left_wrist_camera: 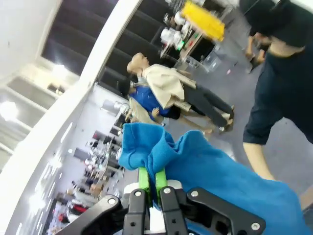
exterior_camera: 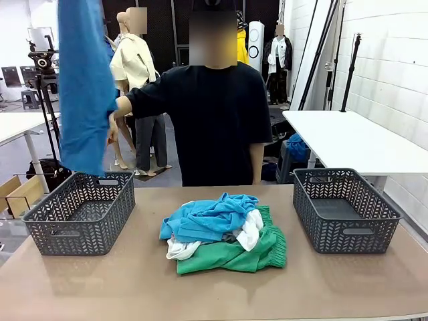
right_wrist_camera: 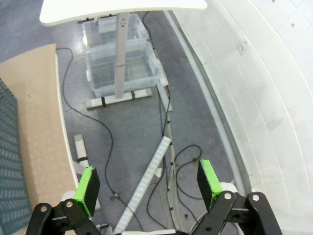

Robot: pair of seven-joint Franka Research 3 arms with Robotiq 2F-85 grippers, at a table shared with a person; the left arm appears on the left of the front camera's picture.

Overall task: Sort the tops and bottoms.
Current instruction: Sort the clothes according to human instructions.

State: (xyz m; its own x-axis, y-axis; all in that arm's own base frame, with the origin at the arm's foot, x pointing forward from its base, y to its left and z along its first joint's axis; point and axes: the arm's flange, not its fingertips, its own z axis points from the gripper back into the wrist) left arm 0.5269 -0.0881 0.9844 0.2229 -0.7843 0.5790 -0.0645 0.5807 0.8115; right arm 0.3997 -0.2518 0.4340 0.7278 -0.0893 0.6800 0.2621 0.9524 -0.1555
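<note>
A bright blue top (exterior_camera: 83, 87) hangs full length at the upper left, its hem just above the left basket (exterior_camera: 80, 212). In the left wrist view my left gripper (left_wrist_camera: 151, 180) is shut on a bunched fold of that blue top (left_wrist_camera: 210, 171). The person's hand (exterior_camera: 112, 128) is behind the hanging cloth's edge. On the table's middle lies a pile: another blue top (exterior_camera: 210, 215), a white top (exterior_camera: 252, 231) and the green bottoms (exterior_camera: 234, 255) underneath. My right gripper (right_wrist_camera: 149, 185) is open and holds nothing, over the floor beside the table.
A second grey basket (exterior_camera: 344, 210) stands at the table's right end; both baskets look empty. The person stands at the far side, behind the pile. Past the table's edge (right_wrist_camera: 41, 112), the right wrist view looks down on cables and plastic bins (right_wrist_camera: 122, 68).
</note>
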